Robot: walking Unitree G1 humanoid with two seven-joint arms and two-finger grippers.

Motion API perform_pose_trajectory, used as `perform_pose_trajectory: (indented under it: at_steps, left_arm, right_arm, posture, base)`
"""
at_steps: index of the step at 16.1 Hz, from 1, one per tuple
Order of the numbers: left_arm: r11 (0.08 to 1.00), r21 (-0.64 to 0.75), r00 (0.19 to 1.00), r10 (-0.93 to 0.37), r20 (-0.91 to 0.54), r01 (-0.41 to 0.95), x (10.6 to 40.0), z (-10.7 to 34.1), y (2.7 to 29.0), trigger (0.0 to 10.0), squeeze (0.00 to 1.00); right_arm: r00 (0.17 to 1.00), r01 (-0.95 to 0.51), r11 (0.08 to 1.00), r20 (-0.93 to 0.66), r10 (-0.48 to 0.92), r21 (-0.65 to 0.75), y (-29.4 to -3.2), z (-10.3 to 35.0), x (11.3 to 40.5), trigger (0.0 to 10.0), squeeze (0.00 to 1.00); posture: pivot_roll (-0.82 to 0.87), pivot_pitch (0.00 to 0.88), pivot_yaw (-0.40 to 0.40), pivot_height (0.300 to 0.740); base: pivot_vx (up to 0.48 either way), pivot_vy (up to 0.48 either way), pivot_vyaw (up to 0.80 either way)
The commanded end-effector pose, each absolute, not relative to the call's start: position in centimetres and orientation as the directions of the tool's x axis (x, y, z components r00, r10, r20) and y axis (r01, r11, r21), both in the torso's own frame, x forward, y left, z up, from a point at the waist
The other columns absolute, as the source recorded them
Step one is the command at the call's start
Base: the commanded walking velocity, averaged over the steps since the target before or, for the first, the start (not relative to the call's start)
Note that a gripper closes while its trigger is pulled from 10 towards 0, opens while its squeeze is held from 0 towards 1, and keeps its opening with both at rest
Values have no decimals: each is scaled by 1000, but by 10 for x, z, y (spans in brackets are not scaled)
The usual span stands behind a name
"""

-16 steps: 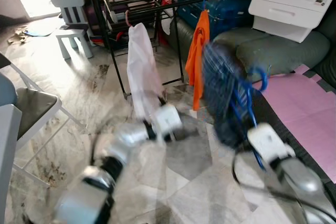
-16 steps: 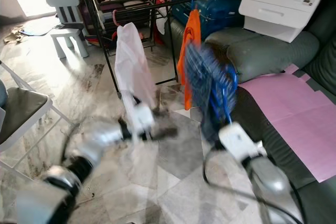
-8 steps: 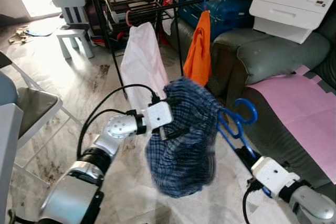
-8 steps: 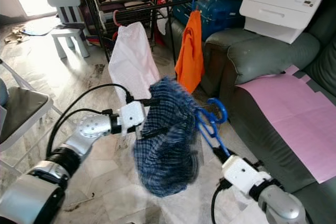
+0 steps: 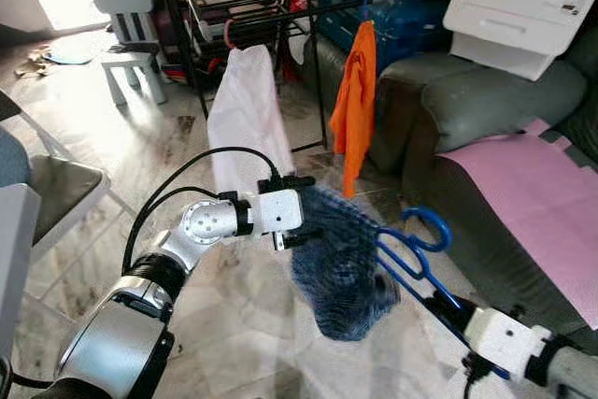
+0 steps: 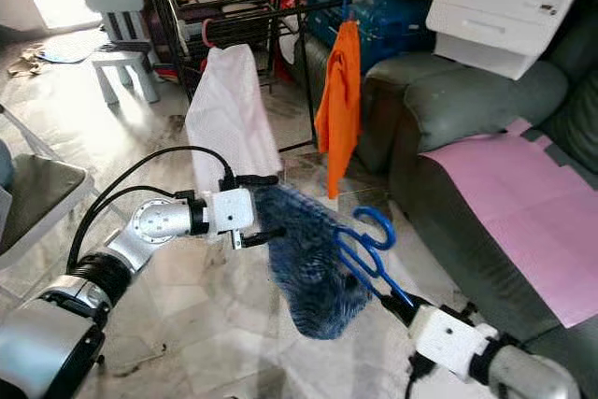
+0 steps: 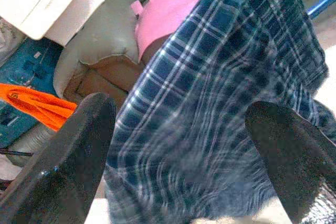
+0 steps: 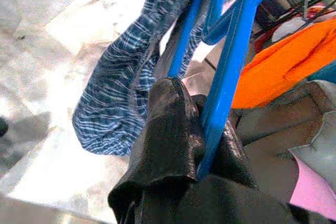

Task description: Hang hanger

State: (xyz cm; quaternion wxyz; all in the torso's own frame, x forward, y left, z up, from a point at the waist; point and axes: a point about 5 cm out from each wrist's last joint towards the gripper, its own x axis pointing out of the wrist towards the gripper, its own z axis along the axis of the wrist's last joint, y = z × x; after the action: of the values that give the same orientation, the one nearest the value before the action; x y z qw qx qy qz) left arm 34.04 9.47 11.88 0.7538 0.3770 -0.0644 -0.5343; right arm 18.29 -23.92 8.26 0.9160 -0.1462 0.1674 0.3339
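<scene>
A blue plastic hanger (image 5: 416, 248) carries a blue plaid cloth (image 5: 341, 273) that droops low over the floor. My right gripper (image 5: 447, 308) holds the hanger from below right; in the right wrist view its fingers (image 8: 173, 129) are shut on the blue bar (image 8: 236, 51), with the cloth (image 8: 121, 87) hanging beyond. My left gripper (image 5: 311, 209) is open at the cloth's upper left edge. In the left wrist view the plaid cloth (image 7: 226, 77) lies between the spread fingers (image 7: 68, 166). The black drying rack (image 5: 234, 7) stands behind.
A white garment (image 5: 245, 119) and an orange one (image 5: 355, 91) hang on the rack. A green sofa (image 5: 486, 100) with a pink mat (image 5: 533, 193), a white printer (image 5: 523, 7) and a blue case (image 5: 402, 16) lie right. A small white chair (image 5: 126, 25) and a folding chair (image 5: 56, 193) stand left.
The hanger and plaid cloth have dropped lower and to the right. The left gripper stays at the cloth's edge, with less cloth in front of it.
</scene>
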Motion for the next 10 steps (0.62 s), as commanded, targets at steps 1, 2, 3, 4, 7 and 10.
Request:
perform_pose_trajectory:
  at_steps: [1,2,3,4,7,10]
  left_arm:
    - [112,659,416,-850,-324,744,341,121,97,10000,1000]
    - [94,666,411,-847,-337,740,340,119,97,10000,1000]
    - [90,668,411,-846,-340,739,340,119,97,10000,1000]
    - [89,668,411,-845,-341,738,340,119,97,10000,1000]
    - [35,653,373,-844,-386,756,337,113,97,10000,1000]
    - [-9,630,333,-842,-424,777,334,108,96,0,0]
  right_arm:
    - [696,-696,701,-388,604,-157,-235,90,183,10000,0]
    - [668,-722,676,-404,625,-149,-234,91,181,10000,0]
    - [658,-731,667,-410,632,-146,-234,91,180,10000,0]
    - [646,-742,653,-419,638,-149,-233,91,179,10000,0]
    - [593,-788,596,-448,670,-151,-233,95,178,10000,0]
    - [562,-814,556,-468,682,-168,-233,98,180,10000,0]
  posture:
    - [-25,0,44,740]
    - [-24,0,44,740]
    - [-23,0,44,740]
    - [-23,0,44,740]
    - [-24,0,44,740]
    - [-24,0,44,740]
  base:
    - [0,0,0]
    - [0,0,0]
    - [0,0,0]
    - [0,0,0]
    - [0,0,0]
    - [0,0,0]
